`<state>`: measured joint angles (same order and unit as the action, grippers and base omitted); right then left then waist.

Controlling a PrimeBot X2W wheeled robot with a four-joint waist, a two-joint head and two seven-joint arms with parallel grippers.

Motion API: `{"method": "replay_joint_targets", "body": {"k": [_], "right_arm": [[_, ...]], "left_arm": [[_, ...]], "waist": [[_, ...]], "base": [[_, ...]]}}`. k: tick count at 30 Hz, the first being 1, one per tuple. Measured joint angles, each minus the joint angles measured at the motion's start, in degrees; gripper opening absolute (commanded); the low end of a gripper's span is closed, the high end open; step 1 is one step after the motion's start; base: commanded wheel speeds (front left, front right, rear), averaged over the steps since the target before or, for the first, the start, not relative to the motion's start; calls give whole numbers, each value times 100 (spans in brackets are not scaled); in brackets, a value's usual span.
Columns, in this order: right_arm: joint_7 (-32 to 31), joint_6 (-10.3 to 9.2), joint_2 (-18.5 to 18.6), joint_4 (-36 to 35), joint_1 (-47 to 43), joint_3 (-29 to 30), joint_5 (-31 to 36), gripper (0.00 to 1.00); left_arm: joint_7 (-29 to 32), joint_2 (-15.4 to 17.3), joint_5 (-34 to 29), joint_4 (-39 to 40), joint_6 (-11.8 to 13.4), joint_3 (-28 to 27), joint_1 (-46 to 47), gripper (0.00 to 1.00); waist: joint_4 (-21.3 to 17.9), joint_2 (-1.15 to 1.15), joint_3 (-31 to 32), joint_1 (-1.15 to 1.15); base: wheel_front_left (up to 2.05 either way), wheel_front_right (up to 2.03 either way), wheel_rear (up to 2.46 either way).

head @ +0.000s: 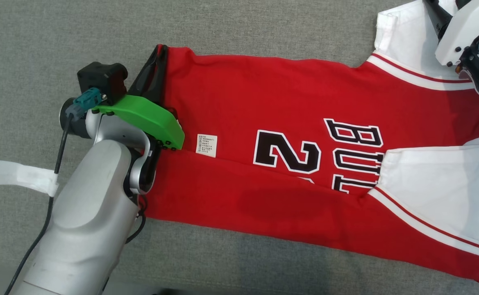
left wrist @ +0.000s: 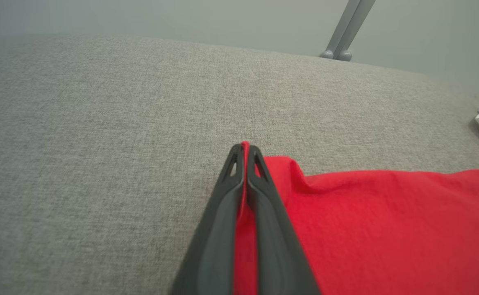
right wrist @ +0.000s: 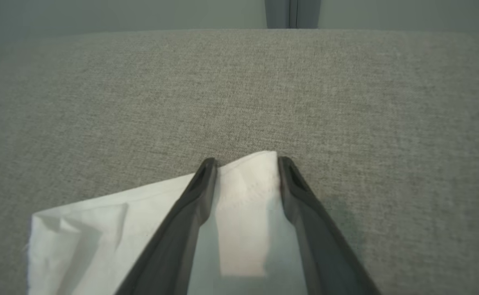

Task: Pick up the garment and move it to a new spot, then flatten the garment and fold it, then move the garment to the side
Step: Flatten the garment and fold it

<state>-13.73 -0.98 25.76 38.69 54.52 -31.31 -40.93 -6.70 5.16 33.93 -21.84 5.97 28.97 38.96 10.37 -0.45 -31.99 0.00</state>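
We see a red jersey (head: 264,94) with white sleeves (head: 440,192) and black numbering, its near side folded over, flat on the grey cloth surface (head: 38,41). It runs left to right in the head view, with the hem to our left. Our left gripper (left wrist: 244,149) pinches the hem corner. Our right gripper (right wrist: 245,164) has its fingers spread, with a sleeve between them.

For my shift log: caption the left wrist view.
Left hand shut on the red jersey corner, over grey surface.
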Motion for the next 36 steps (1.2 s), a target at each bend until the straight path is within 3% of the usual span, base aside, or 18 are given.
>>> {"method": "replay_joint_targets", "body": {"k": [2,9,17,30,36], "right_arm": [[8,49,-45,69,30,-36,18,0],[321,177,-256,300,26,-87,53,0],[1172,490,-494,261,-69,-15,38,0],[3009,697,-554,-174,-1514,215,-129,0],[2919,703,-579,-444,-2314,207,-87,0]], "left_arm": [[-22,4,11,-9,0,-76,-9,0],[-93,62,154,-181,0,-298,-44,0],[-198,204,343,-360,-49,-477,-296,0],[-547,307,564,-187,-302,-646,-1100,0],[-602,342,639,5,-320,-730,-1552,0]], "waist": [[-32,0,22,0],[-156,0,171,0],[-347,0,463,0],[-670,0,1157,0],[-776,0,1533,0]], "base": [[0,0,0],[0,0,0],[0,0,0],[0,0,0],[0,0,0]]}}
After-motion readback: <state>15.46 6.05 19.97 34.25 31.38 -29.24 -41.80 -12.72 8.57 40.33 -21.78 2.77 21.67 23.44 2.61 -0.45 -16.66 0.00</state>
